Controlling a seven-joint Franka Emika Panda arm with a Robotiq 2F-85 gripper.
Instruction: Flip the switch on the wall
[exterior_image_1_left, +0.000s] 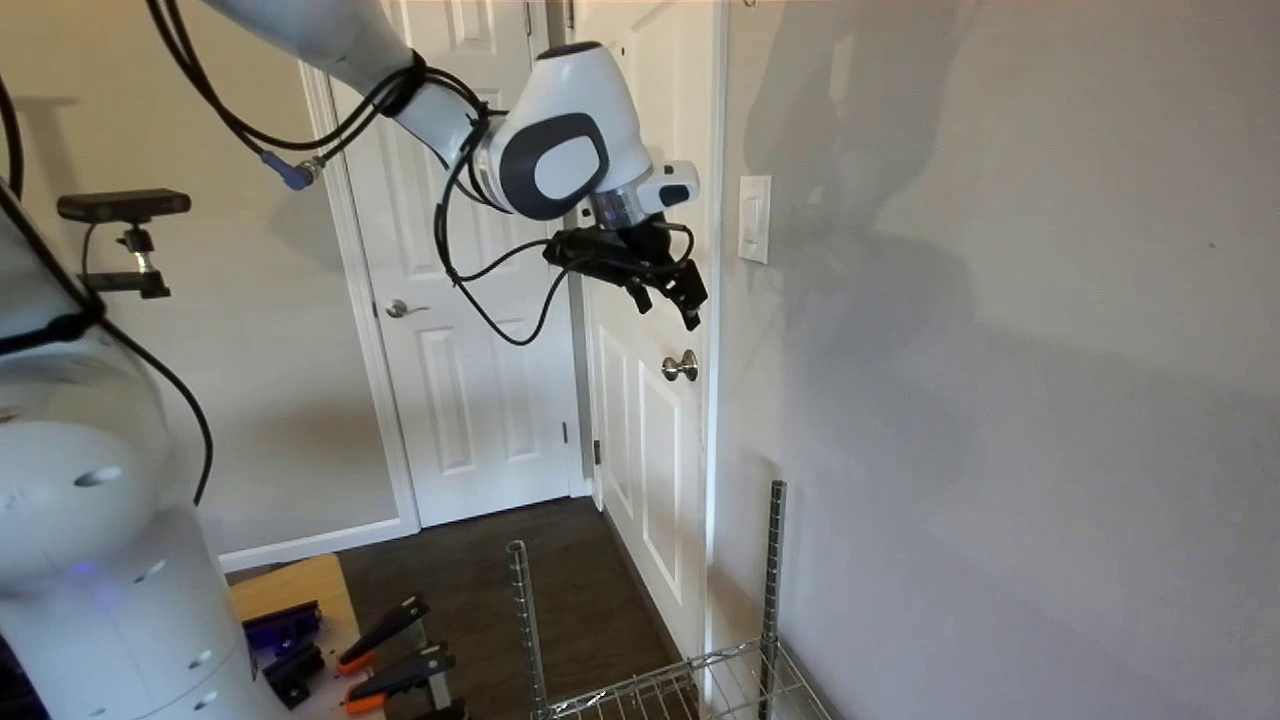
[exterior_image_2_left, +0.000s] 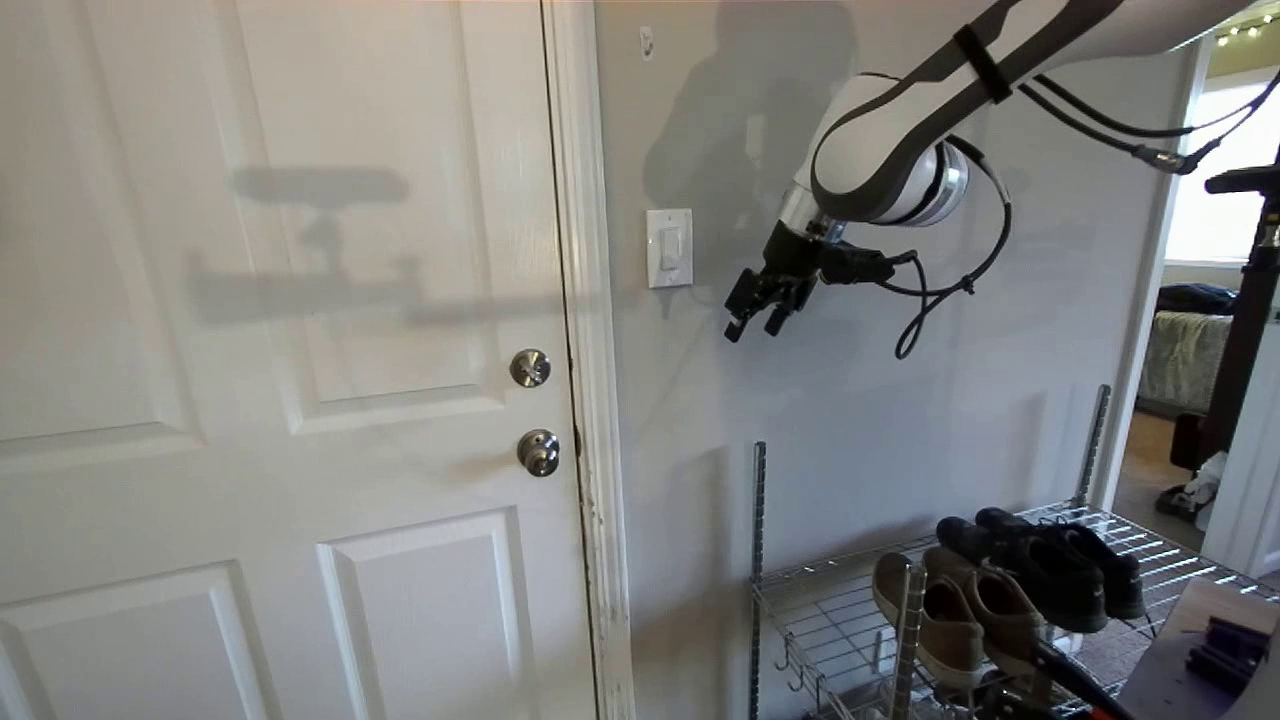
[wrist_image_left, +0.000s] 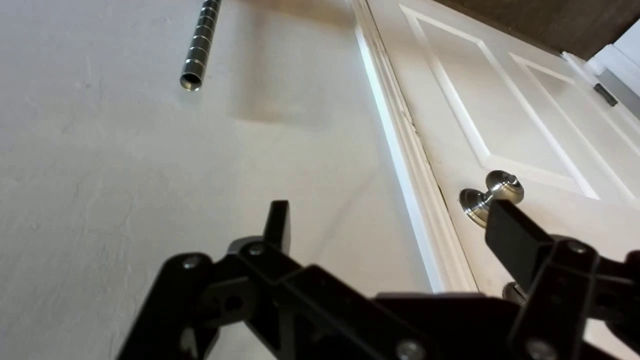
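The white switch (exterior_image_1_left: 755, 219) is an upright plate on the light-grey wall (exterior_image_1_left: 1080, 450), beside the door frame. In an exterior view the switch (exterior_image_2_left: 670, 248) shows its rocker face-on; whether it is up or down I cannot tell. The switch is out of view in the wrist view, where the wall (wrist_image_left: 150, 150) fills the left. My black gripper (exterior_image_1_left: 667, 313) is open and empty, pointing downward. In an exterior view the gripper (exterior_image_2_left: 754, 330) is right of the switch and slightly lower, apart from it. In the wrist view the gripper's fingers (wrist_image_left: 390, 215) are wide apart.
A white panelled door (exterior_image_2_left: 380, 540) with a round knob (exterior_image_2_left: 539, 453) and a deadbolt (exterior_image_2_left: 530, 368) stands beside the switch. Below the arm is a wire shelf (exterior_image_2_left: 830, 620) with upright posts and shoes (exterior_image_2_left: 1060, 575). A post (wrist_image_left: 200, 47) shows in the wrist view.
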